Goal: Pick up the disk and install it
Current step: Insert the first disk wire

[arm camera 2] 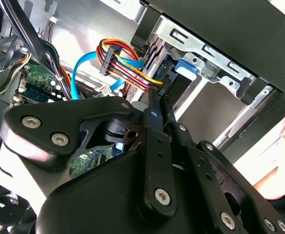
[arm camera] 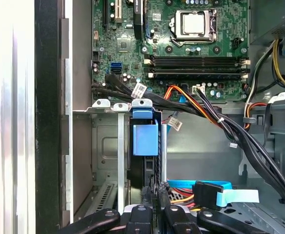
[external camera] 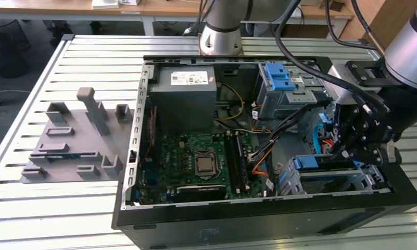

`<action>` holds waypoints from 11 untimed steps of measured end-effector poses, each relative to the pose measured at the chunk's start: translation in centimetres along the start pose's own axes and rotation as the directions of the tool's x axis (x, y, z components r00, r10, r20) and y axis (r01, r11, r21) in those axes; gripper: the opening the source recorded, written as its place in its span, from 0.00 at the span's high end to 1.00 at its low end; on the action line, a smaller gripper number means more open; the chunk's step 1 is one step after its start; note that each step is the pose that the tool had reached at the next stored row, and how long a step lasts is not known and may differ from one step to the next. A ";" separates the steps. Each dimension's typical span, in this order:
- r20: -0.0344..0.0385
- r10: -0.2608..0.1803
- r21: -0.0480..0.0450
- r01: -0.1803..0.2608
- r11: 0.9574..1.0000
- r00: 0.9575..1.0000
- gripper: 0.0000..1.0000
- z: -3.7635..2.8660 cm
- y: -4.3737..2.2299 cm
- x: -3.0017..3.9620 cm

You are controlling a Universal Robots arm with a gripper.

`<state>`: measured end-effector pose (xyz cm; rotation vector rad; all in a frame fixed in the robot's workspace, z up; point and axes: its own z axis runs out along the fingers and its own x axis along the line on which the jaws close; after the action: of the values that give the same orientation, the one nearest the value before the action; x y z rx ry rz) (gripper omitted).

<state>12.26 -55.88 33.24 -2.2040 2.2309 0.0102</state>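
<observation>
The disk (external camera: 325,163) sits edge-up in the lower drive cage (external camera: 364,179) at the front corner of the open computer case, on the exterior view's right. Its blue bracket (arm camera: 145,132) stands between the cage's metal rails, and its blue tab (arm camera 2: 186,66) shows at the cage mouth. My gripper (external camera: 349,152) hangs just over the disk's rear end. Its black fingers (arm camera 2: 154,122) are nearly shut, with the tips (arm camera: 153,192) at the disk's dark edge. I cannot tell whether they touch it.
Bundles of black, orange and blue cables (arm camera: 215,122) run close beside the cage. The motherboard (external camera: 201,161) lies in the case's middle, a grey box with a white sticker (external camera: 184,91) behind it, and an upper cage with a blue latch (external camera: 279,78). A grey fixture (external camera: 76,140) stands on the slatted table.
</observation>
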 end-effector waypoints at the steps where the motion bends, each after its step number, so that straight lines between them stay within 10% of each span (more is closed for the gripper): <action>1: 0.000 0.000 0.000 0.000 1.000 1.000 0.84 0.04 0.00 0.00; 11: 0.000 0.000 0.000 0.000 1.000 1.000 0.84 0.37 0.00 0.00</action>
<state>12.26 -55.88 32.87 -2.2040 2.2309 0.0101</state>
